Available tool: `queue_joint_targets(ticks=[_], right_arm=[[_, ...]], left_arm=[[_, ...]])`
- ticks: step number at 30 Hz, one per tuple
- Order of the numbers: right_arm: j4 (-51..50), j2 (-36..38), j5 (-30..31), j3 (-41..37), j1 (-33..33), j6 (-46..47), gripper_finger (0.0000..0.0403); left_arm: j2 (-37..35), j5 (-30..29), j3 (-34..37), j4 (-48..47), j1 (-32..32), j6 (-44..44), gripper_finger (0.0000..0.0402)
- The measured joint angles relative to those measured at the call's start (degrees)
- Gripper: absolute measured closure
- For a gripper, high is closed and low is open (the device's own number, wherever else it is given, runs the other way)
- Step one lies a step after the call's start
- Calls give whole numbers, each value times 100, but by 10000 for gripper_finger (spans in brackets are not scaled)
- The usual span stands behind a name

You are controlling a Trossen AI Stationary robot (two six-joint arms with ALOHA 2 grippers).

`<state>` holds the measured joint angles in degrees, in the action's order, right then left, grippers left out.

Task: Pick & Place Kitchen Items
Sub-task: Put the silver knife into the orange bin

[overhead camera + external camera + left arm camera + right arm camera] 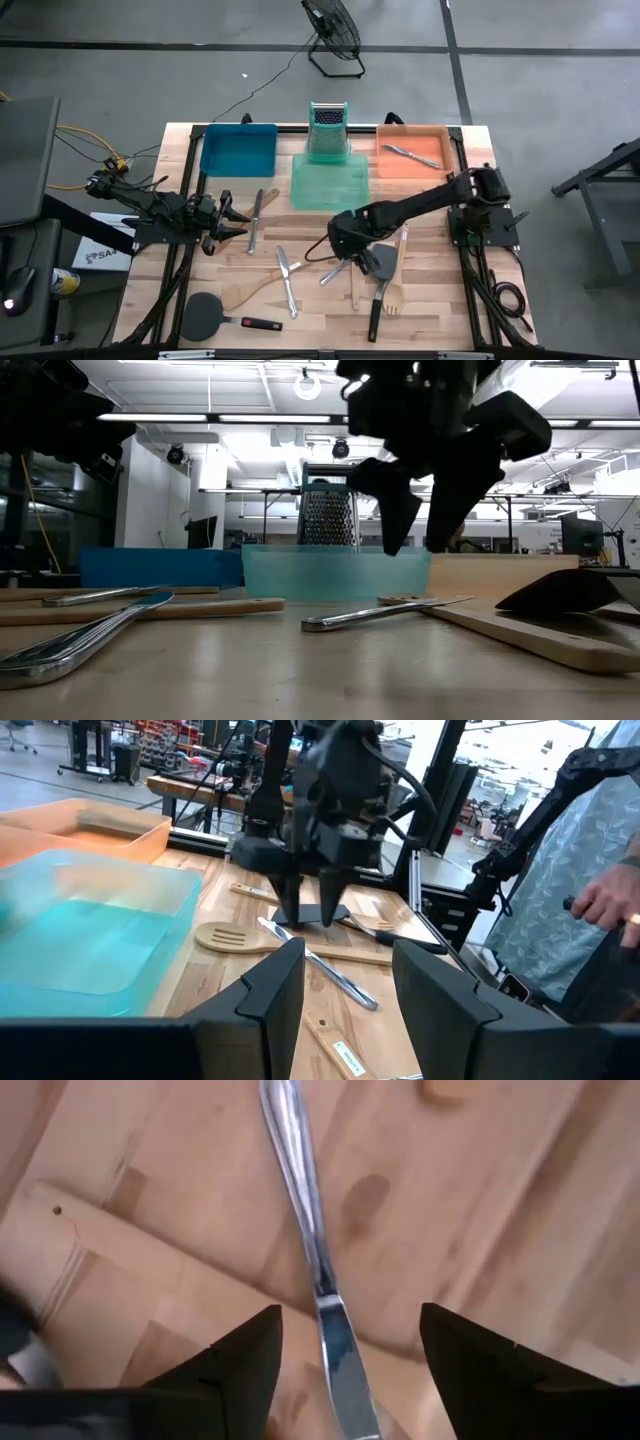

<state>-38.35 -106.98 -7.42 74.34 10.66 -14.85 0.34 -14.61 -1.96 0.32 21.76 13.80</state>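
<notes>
Loose utensils lie flat on the wooden table: a silver knife [334, 271] by my right gripper, other silver knives [257, 220] [287, 281], a wooden spoon [248, 292], wooden spatulas [354, 287] [396, 280], a black spatula [378, 272] and a red-tipped black spatula [215, 315]. My right gripper [341, 247] [420, 545] hangs open above the table and points down. In its wrist view the knife [310, 1250] runs between the fingers of my right gripper [345, 1345], untouched, crossing a wooden handle [150, 1260]. My left gripper [240, 222] [350, 990] waits open at the table's left.
At the far edge stand a blue tray [238, 150], a green tray [330, 182] with an upright metal grater [327, 132] behind it, and an orange tray [412, 165] holding a silver utensil [410, 153]. A person's hand [610, 905] shows beyond the table's near edge.
</notes>
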Motion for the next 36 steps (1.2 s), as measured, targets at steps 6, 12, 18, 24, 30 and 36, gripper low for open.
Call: queue_joint_targets(ticks=[6,12,18,24,30,36], right_arm=[[-39,-390,4,219,78,-121,176],[-40,-507,113,224,178,-312,188],[97,-651,198,227,248,-349,199],[154,-781,251,224,248,-350,207],[182,-901,404,232,248,-359,217],[183,-944,279,241,246,-488,240]], left_arm=[[2,0,1,0,2,-2,250],[-1,-2,1,0,-1,-1,250],[-1,-1,0,0,-1,-2,250],[2,0,1,0,0,-1,250],[-1,-2,1,0,1,-2,250],[2,-4,-1,2,0,-2,250]])
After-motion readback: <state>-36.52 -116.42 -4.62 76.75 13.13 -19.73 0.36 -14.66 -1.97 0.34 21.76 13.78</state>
